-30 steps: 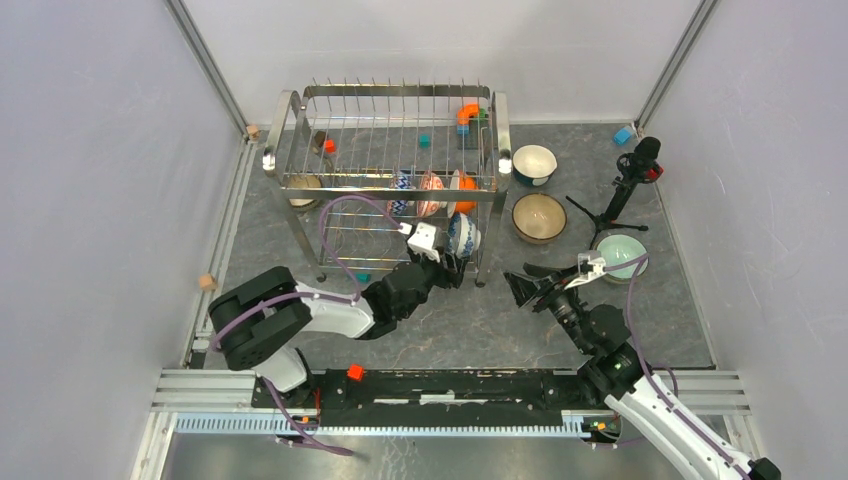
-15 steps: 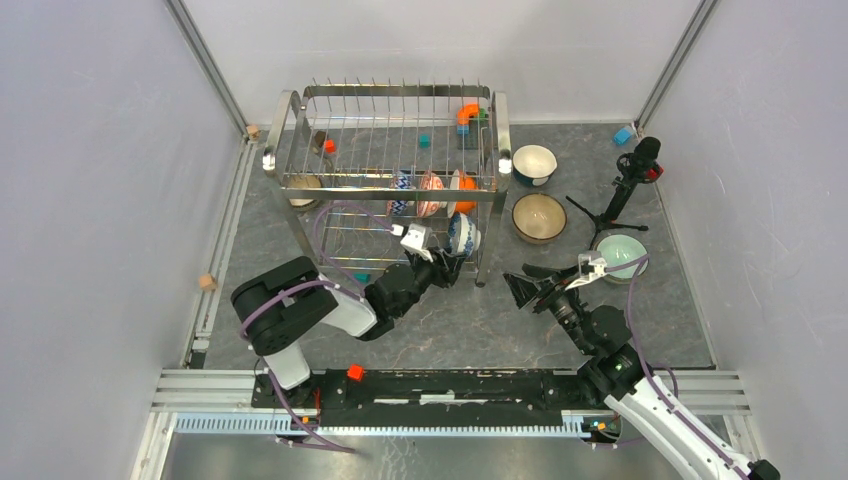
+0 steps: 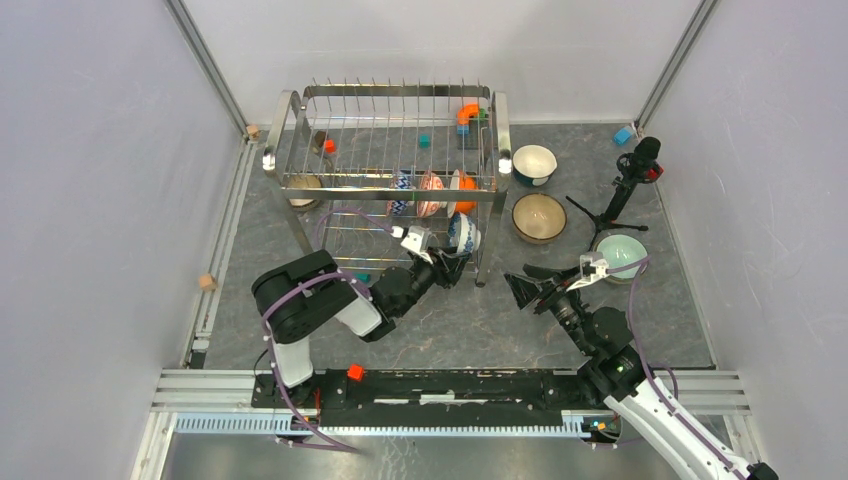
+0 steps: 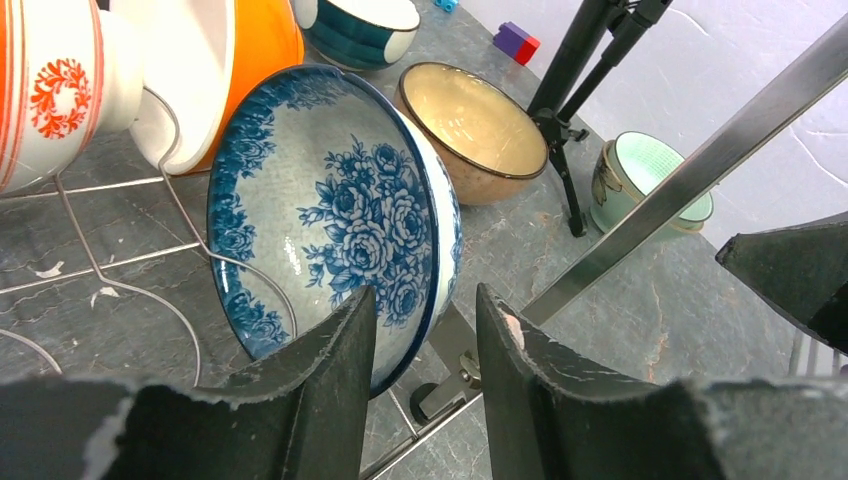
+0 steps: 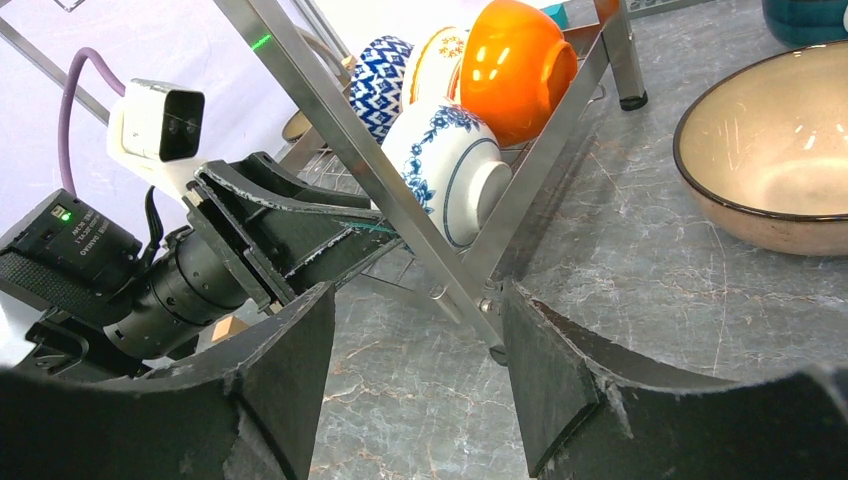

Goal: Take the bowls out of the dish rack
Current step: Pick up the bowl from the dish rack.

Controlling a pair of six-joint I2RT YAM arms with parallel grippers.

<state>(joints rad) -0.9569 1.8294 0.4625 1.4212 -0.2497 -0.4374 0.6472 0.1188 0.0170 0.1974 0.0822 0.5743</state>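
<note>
The dish rack [image 3: 390, 100] stands at the back of the table. On its lower tier a blue floral bowl [image 4: 330, 210] stands on edge against a wire prong, at the rack's right front corner [image 3: 462, 233]. My left gripper [image 4: 425, 295] is open, its two fingers straddling that bowl's lower rim; a gap shows between the rim and the right finger. Behind it in the rack are an orange bowl [image 4: 255, 45], a red-patterned bowl [image 4: 50, 90] and a blue-patterned bowl [image 5: 380, 80]. My right gripper [image 5: 418, 290] hangs open and empty over the table beside the rack's leg.
On the table right of the rack sit a teal-and-white bowl [image 3: 534, 163], a brown-rimmed bowl [image 3: 539, 217] and a pale green bowl [image 3: 622, 253]. A black tripod stand [image 3: 620, 195] rises between them. Small coloured blocks lie on the table.
My left arm's elbow has swung right and its jaws have narrowed around the blue floral bowl's rim. The right arm has not moved.
</note>
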